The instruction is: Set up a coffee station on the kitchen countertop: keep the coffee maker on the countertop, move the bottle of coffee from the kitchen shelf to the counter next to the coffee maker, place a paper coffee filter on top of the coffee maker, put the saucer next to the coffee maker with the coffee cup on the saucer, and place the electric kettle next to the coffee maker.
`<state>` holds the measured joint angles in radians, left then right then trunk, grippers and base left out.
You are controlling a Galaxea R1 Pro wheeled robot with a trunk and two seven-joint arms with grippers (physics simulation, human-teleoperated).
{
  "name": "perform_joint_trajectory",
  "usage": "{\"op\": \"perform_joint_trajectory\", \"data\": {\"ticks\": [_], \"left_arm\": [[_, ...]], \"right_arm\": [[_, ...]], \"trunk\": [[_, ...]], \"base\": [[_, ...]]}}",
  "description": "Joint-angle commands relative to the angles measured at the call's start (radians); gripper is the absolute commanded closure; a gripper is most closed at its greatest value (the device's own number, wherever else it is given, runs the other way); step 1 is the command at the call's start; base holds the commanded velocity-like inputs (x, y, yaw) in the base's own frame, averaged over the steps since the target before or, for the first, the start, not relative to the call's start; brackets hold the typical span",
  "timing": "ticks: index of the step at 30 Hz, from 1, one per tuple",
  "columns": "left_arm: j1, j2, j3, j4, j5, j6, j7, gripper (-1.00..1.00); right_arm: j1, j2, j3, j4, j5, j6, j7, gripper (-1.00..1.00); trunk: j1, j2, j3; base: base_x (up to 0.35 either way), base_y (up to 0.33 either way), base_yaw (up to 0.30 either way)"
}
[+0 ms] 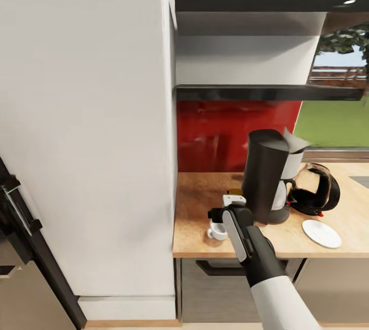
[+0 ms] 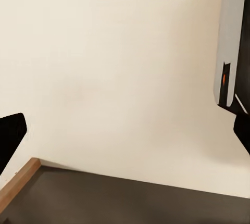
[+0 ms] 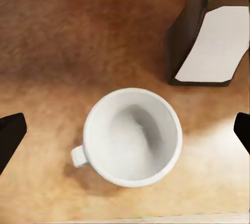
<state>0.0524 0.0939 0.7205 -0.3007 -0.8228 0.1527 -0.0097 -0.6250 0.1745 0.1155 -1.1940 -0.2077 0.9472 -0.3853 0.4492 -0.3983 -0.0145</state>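
Countertop (image 1: 205, 202) scene, lower centre of head view. Right gripper (image 3: 125, 130) is wide open, holding nothing, poised directly over the cup (image 3: 133, 136) at the counter's front edge. Bottle (image 1: 234, 194) sits just behind it, coffee maker (image 1: 266, 176) and kettle (image 1: 315, 189) to the right, saucer (image 1: 321, 233) lower right. Risks: fingers nudging the cup off the edge, or clipping the bottle. Left gripper (image 2: 125, 130) is open, empty.

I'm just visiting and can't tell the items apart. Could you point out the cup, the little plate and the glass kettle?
coffee cup (image 3: 133, 136): right wrist view, inside of the bowl.
saucer (image 1: 321, 233): head view, middle of the white dish.
electric kettle (image 1: 319, 190): head view, rounded glass body.
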Motion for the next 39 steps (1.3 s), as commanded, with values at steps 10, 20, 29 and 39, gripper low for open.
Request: {"op": "perform_joint_trajectory", "data": {"ticks": [10, 20, 29, 39], "left_arm": [[0.000, 0.000, 0.004, -0.002, -0.004, 0.002, -0.001, -1.00], [0.000, 0.000, 0.004, -0.002, -0.004, 0.002, -0.001, -1.00], [0.000, 0.000, 0.004, -0.002, -0.004, 0.002, -0.001, -1.00], [-0.001, 0.001, 0.004, -0.002, -0.004, 0.002, -0.001, -1.00]], "right_arm": [[-0.001, 0.000, -0.006, 0.032, -0.012, 0.002, -0.010, -1.00], [-0.001, 0.000, -0.060, 0.033, -0.012, 0.002, -0.010, -1.00], [-0.001, 0.000, -0.080, 0.033, -0.012, 0.002, -0.010, -1.00], [-0.001, 0.000, -0.153, 0.034, -0.012, 0.002, -0.010, -1.00]], "trunk": [[0.001, -0.002, -0.002], [0.001, -0.002, -0.002], [0.001, -0.002, -0.002], [0.001, -0.002, -0.002]], "base": [[0.058, 0.123, 0.000], [0.022, 0.003, 0.000], [0.001, 0.000, 0.000], [0.000, 0.000, 0.000]]}}
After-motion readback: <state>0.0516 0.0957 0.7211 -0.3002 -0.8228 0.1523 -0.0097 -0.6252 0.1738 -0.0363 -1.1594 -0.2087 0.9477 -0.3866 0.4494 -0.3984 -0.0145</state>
